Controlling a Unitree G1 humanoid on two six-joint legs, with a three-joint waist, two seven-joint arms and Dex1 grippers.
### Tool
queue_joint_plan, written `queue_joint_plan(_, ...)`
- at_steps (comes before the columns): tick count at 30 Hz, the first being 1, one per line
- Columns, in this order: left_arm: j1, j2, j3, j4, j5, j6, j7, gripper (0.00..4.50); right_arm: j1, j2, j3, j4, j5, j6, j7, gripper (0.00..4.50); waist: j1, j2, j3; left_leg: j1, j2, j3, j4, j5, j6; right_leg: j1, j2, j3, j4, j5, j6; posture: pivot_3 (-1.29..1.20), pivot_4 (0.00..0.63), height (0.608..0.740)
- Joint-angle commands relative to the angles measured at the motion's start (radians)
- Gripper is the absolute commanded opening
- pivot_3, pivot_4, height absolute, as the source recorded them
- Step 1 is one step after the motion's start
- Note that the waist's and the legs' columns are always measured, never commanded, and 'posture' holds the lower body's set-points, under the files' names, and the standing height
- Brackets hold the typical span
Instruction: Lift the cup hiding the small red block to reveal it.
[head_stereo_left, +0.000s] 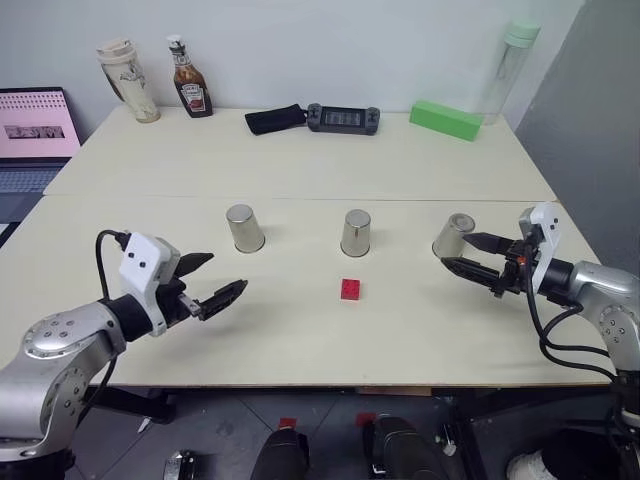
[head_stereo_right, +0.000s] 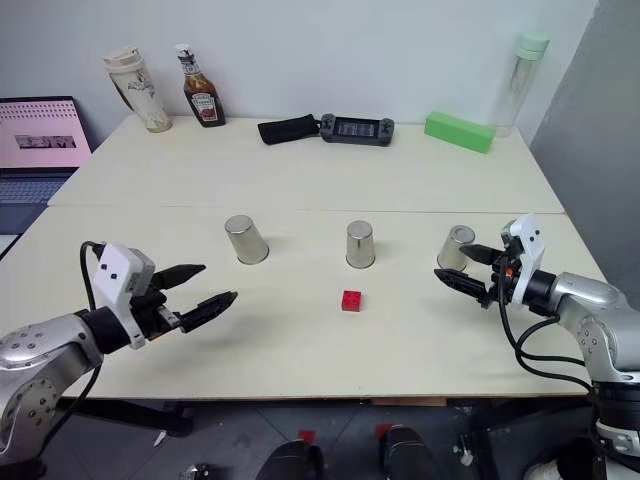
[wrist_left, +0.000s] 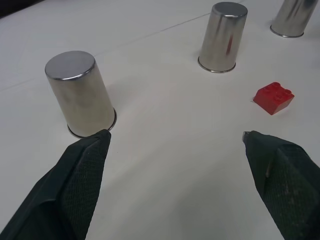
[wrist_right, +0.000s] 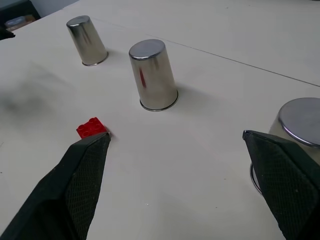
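Three silvery metal cups stand upside down in a row across the table: a left cup (head_stereo_left: 244, 228), a middle cup (head_stereo_left: 356, 233) and a right cup (head_stereo_left: 454, 236). The small red block (head_stereo_left: 350, 289) lies uncovered on the table just in front of the middle cup; it also appears in the left wrist view (wrist_left: 273, 97). My left gripper (head_stereo_left: 226, 271) hovers open in front of the left cup, nothing between its fingers. My right gripper (head_stereo_left: 457, 251) is open at the right cup (wrist_right: 300, 120), which stands close beside one finger (wrist_right: 285, 180).
Along the far edge of the table stand a beige tumbler (head_stereo_left: 128, 80), a ketchup bottle (head_stereo_left: 190, 80), a black pouch (head_stereo_left: 275, 119), a game controller (head_stereo_left: 343, 118), a green box (head_stereo_left: 446, 119) and a clear bottle (head_stereo_left: 507, 65). A laptop (head_stereo_left: 35, 135) sits at far left.
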Motion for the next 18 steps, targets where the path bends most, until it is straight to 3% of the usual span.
queue_joint_plan(1, -0.003, 0.035, 0.033, -0.028, -0.01, -0.005, -0.024, 4.49, -0.022, -0.023, -0.017, -0.055, 0.023, 0.011, 0.018, 4.5, 0.0, 0.0, 0.0, 0.0, 0.0, 0.0, 0.0, 0.0, 0.0, 0.0, 0.0, 0.0, 0.0, 0.0, 0.0, 0.0, 0.15, 0.74)
queue_joint_plan(10, 0.051, 0.152, 0.153, 0.028, -0.025, -0.007, -0.143, 4.49, -0.023, -0.114, -0.062, -0.04, 0.053, 0.024, 0.105, 4.5, 0.0, 0.0, 0.0, 0.0, 0.0, 0.0, 0.0, 0.0, 0.0, 0.0, 0.0, -0.001, 0.0, 0.0, 0.0, 0.0, 0.15, 0.74)
queue_joint_plan(18, 0.005, 0.123, 0.147, 0.028, -0.038, -0.005, -0.106, 4.49, -0.06, -0.07, -0.039, -0.008, 0.028, -0.006, 0.067, 4.5, 0.0, 0.0, 0.0, 0.0, 0.0, 0.001, 0.0, 0.0, 0.0, 0.0, 0.0, -0.001, 0.0, 0.0, 0.0, 0.0, 0.15, 0.74)
